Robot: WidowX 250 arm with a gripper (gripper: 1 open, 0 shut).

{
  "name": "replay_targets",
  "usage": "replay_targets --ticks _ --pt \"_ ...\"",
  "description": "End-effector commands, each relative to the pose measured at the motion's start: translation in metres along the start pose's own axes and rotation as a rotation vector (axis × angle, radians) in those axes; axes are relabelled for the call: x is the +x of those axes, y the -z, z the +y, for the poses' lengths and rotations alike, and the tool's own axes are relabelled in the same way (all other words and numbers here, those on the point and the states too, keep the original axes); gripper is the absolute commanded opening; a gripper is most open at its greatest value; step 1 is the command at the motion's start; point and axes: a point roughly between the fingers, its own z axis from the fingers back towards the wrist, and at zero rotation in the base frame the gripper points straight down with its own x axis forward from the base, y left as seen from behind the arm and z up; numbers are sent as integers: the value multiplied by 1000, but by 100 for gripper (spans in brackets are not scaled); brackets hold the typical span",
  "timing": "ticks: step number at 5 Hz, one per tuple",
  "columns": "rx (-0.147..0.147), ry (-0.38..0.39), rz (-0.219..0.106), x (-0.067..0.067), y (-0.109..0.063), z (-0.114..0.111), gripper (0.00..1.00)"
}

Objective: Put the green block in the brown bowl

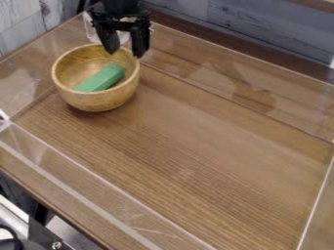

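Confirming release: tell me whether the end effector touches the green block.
Apart. The camera view shows the open end effector above the bowl's far rim, the green block lying free inside the brown bowl.

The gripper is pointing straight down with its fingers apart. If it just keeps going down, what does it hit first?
Most likely the far rim of the round light-brown wooden bowl, or the wooden tabletop just behind it. The open black gripper hangs at that rim; depth is unclear. The bright-green rectangular block lies nearer, inside the bowl.
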Motion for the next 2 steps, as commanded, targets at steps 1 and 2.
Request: replay_targets --ticks 1,2 --pt "12 18 -39 6 -12 -5 100" --pt "1 19 -45 14 -12 -16 100"
